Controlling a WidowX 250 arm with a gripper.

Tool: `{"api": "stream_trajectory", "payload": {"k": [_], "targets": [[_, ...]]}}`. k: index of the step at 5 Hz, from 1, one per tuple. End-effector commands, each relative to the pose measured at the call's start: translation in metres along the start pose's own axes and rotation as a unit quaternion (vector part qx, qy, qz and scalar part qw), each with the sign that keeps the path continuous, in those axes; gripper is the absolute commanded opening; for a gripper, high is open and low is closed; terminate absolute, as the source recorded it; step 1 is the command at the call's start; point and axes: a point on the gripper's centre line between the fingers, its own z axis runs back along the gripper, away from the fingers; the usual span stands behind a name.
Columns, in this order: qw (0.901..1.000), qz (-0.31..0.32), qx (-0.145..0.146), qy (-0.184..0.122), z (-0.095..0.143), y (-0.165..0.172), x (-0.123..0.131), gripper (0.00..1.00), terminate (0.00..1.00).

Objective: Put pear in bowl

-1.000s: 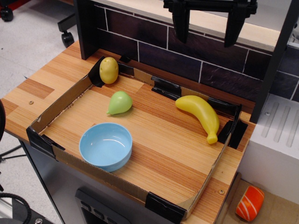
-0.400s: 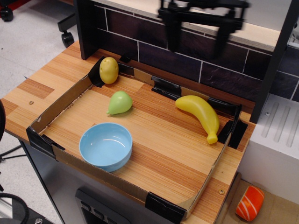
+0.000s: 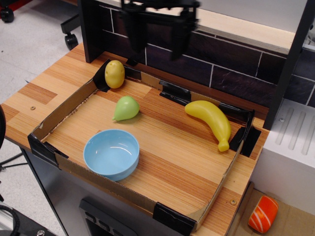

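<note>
- Currently the pear (image 3: 126,108) is lying on the worktop (image 3: 182,157), just behind the bowl (image 3: 111,154).
- Probably light, hard and slippery; gripping across its fat belly looks safest.
- Overhead, the claw (image 3: 157,37) is hanging with fingers spread, holding nothing.

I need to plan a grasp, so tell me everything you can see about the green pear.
The pear is a small, smooth, light-green toy fruit that looks like plastic, rounded at one end and tapering to a tip that points toward the lower left. It lies on its side on the wooden floor of the cardboard-walled tray, just behind the bowl without touching it. Nothing rests on it or grips it; the hand hangs well above, blurred, fingers apart.
</note>
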Motion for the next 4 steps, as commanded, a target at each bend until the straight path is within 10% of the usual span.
{"api": "stream_trajectory", "payload": {"k": [1, 4], "targets": [[0.9993, -0.025, 0.017, -0.021, -0.009, 0.032, -0.002, 1.0, 0.0], [0.9974, -0.037, 0.052, -0.034, -0.067, 0.044, 0.009, 1.0, 0.0]]}}
